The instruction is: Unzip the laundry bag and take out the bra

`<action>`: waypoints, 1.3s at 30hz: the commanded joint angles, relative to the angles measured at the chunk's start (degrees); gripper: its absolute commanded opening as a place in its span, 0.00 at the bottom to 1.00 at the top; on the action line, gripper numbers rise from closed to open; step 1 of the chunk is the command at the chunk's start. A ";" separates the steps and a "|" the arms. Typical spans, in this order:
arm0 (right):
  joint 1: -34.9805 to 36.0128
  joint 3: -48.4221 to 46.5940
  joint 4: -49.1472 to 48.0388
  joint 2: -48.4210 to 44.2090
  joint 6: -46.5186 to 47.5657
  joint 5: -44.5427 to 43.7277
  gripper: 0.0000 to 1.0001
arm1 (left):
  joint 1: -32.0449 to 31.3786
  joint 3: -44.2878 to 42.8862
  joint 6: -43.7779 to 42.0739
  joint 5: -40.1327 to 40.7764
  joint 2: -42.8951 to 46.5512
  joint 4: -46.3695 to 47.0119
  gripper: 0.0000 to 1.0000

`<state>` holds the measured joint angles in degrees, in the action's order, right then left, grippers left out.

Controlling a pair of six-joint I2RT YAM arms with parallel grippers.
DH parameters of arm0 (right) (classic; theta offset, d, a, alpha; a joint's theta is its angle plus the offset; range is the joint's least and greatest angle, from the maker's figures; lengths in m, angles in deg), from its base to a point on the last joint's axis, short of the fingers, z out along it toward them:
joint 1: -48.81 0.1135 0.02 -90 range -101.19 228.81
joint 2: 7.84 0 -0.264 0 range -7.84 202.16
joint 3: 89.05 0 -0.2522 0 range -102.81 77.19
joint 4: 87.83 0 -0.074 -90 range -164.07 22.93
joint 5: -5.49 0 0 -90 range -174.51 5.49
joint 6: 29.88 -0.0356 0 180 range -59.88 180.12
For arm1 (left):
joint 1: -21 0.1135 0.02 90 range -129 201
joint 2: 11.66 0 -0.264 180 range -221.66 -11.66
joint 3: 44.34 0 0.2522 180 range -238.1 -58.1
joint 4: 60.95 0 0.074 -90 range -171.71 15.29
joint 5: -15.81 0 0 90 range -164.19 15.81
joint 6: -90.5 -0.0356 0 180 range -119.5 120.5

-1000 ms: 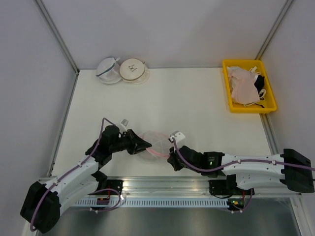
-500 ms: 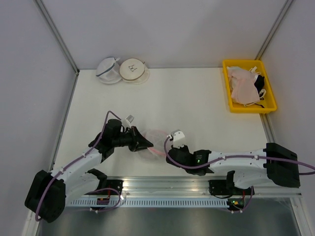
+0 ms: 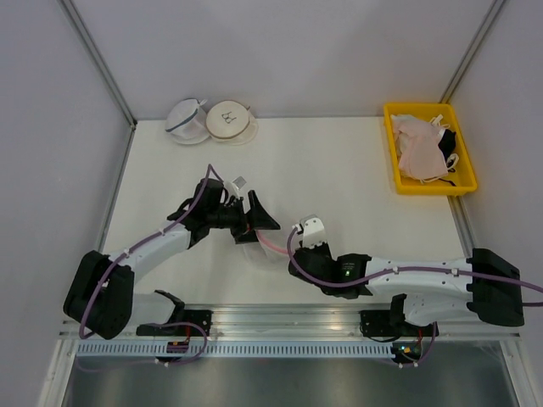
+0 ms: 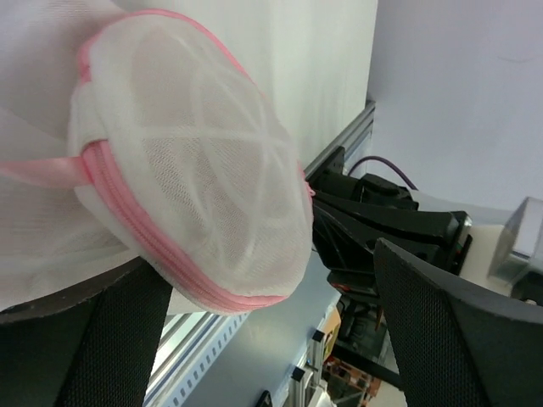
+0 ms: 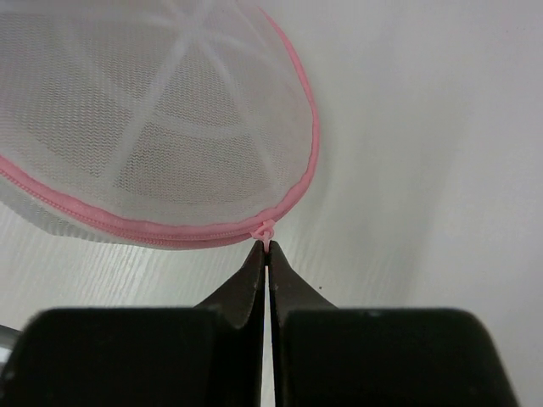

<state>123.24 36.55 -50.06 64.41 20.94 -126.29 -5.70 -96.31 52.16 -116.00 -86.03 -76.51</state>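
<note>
Right wrist view shows us our right gripper [image 5: 267,252] pinched together on the pink zipper pull [image 5: 268,231] of the round white mesh laundry bag with pink rim [image 5: 153,136]. The bag sits on the white table [image 5: 407,127] between both arms. Our left gripper [image 3: 260,214] stands spread wide just beside the bag, gripping nothing.

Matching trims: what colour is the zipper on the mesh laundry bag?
The zipper is pink; right wrist view.
</note>
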 commanded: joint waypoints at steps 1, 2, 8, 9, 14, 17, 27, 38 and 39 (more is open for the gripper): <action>-0.17 -0.76 0.86 -2.72 0.33 -2.08 0.00 | 0.51 -2.13 -3.14 6.45 2.20 -4.69 1.00; -0.17 -0.67 0.78 -3.34 0.33 -1.73 0.00 | 0.68 -1.52 -3.06 7.69 3.34 -7.40 0.99; -0.17 0.12 -1.15 -4.57 1.29 1.08 0.01 | 0.77 1.29 -3.06 22.36 20.64 -23.40 0.99; -0.08 0.21 -1.59 -4.83 1.56 1.70 0.00 | 0.86 1.91 -1.84 23.86 23.36 -27.42 0.99; -0.17 1.35 -6.86 -5.28 4.89 9.50 0.00 | 0.68 10.59 6.33 16.77 38.94 -26.42 1.00; -0.08 2.14 -13.79 -4.75 7.71 19.86 0.00 | 0.42 15.17 11.17 11.05 41.58 -23.34 0.99; 0.27 -0.40 -25.33 2.89 11.23 36.68 0.00 | 0.07 21.08 21.90 5.50 41.06 -7.35 0.99; 1.06 -0.93 -26.73 2.90 11.84 36.95 0.00 | -1.94 17.39 18.22 9.36 30.52 -2.85 0.91; 0.98 -0.93 -26.82 2.81 11.84 36.95 0.00 | -2.39 16.86 17.87 9.98 30.25 -2.77 0.88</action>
<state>123.97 37.80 -73.91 68.61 31.78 -89.88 -6.61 -76.34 71.22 -107.27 -55.06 -82.65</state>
